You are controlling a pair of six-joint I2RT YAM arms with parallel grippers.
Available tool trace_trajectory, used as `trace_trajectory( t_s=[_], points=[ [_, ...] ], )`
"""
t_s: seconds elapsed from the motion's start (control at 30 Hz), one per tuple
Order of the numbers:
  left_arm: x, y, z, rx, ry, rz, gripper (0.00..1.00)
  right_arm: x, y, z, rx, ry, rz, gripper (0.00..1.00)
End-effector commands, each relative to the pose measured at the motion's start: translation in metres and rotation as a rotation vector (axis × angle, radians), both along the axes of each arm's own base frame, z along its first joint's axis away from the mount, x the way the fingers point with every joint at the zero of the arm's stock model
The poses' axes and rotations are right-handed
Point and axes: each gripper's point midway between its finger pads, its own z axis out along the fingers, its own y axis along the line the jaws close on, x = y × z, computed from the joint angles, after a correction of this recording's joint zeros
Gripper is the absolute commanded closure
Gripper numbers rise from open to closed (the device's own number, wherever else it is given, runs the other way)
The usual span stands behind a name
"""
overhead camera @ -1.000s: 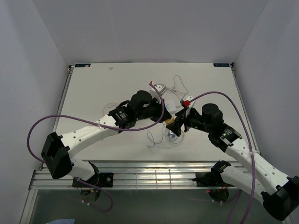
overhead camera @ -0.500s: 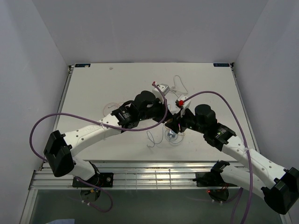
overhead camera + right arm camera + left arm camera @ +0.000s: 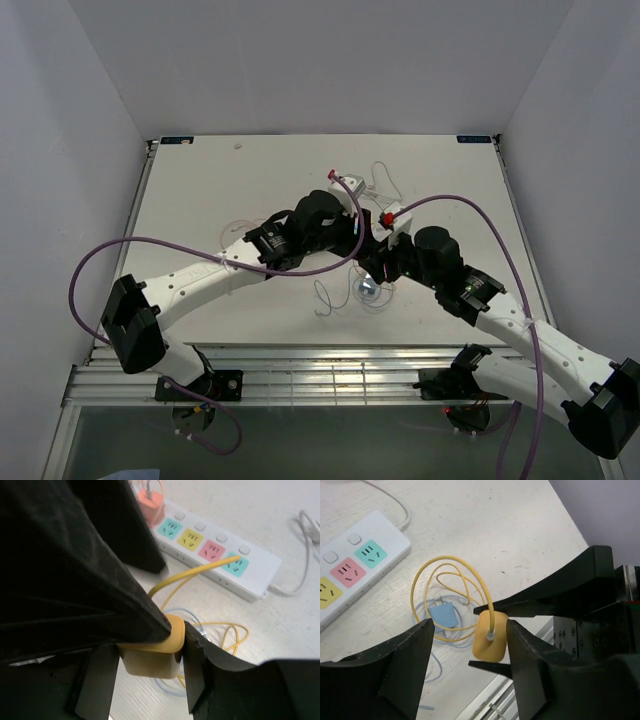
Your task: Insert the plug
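Observation:
The yellow plug [image 3: 150,660] with its yellow cable [image 3: 420,587] hangs above the table, and my right gripper [image 3: 147,655] is shut on its two sides. My left gripper [image 3: 469,645] straddles the same plug [image 3: 490,637] with both fingers standing off it, open. The white power strip [image 3: 215,555] has coloured sockets and lies just beyond, with a pink plug [image 3: 150,500] seated at one end. In the top view both grippers [image 3: 365,255] meet over the middle of the table, and the strip is mostly hidden under them.
A blue plug [image 3: 442,615] lies on the table among blue and yellow cable loops [image 3: 368,292]. The strip's white cord [image 3: 305,525] trails off to the back. The table's near edge and metal rails [image 3: 330,365] run close below the grippers.
The yellow plug has changed hands. My left gripper was shut on it and has opened. My right gripper came in from the right and closed on it.

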Motion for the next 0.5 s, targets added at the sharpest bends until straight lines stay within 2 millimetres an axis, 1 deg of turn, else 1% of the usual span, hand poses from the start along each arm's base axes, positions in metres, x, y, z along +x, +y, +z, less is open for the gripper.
trace_trajectory(
  t_s=[0.0, 0.03, 0.07, 0.1, 0.13, 0.17, 0.2, 0.23, 0.27, 0.3, 0.33, 0.37, 0.4, 0.43, 0.47],
  points=[
    [-0.011, -0.007, 0.035, -0.066, -0.025, -0.032, 0.23, 0.029, -0.019, 0.031, 0.072, -0.098, -0.208, 0.92],
    [-0.009, -0.005, 0.036, -0.061, -0.029, -0.02, 0.18, 0.036, -0.031, 0.041, 0.061, -0.11, -0.278, 0.92],
    [-0.009, -0.003, 0.038, -0.057, -0.032, -0.014, 0.08, 0.047, -0.048, 0.047, 0.036, -0.127, -0.376, 0.92],
    [-0.001, 0.002, 0.046, -0.057, -0.055, 0.033, 0.02, 0.053, -0.059, 0.056, 0.026, -0.129, -0.429, 0.92],
    [0.0, 0.005, 0.048, -0.049, -0.056, 0.044, 0.02, 0.068, -0.08, 0.06, 0.02, -0.109, -0.522, 0.92],
    [0.002, 0.007, 0.052, -0.051, -0.061, 0.062, 0.02, 0.072, -0.087, 0.079, 0.041, -0.098, -0.518, 0.92],
    [0.005, 0.01, 0.06, -0.059, -0.077, 0.084, 0.02, 0.082, -0.1, 0.086, 0.057, -0.083, -0.545, 0.92],
    [0.006, 0.013, 0.064, -0.057, -0.085, 0.096, 0.02, 0.106, -0.141, 0.085, 0.064, -0.052, -0.672, 0.92],
    [0.008, 0.015, 0.068, -0.058, -0.092, 0.108, 0.02, 0.114, -0.151, 0.106, 0.114, -0.041, -0.67, 0.92],
    [0.009, 0.017, 0.071, -0.058, -0.1, 0.119, 0.02, 0.136, -0.204, 0.1, 0.111, 0.006, -0.827, 0.92],
    [0.012, 0.022, 0.077, -0.057, -0.113, 0.146, 0.02, 0.143, -0.234, 0.108, 0.135, 0.034, -0.92, 0.92],
    [0.013, 0.024, 0.08, -0.057, -0.117, 0.158, 0.02, 0.147, -0.244, 0.118, 0.195, 0.08, -0.915, 0.92],
    [0.014, 0.026, 0.082, -0.054, -0.123, 0.165, 0.02, 0.148, -0.265, 0.149, 0.235, 0.058, -0.966, 0.92],
    [0.017, 0.031, 0.083, -0.049, -0.131, 0.189, 0.02, 0.151, -0.294, 0.154, 0.257, 0.053, -1.042, 0.92],
    [0.019, 0.035, 0.083, -0.044, -0.135, 0.208, 0.02, 0.151, -0.303, 0.168, 0.265, 0.017, -1.074, 0.92]
  ],
)
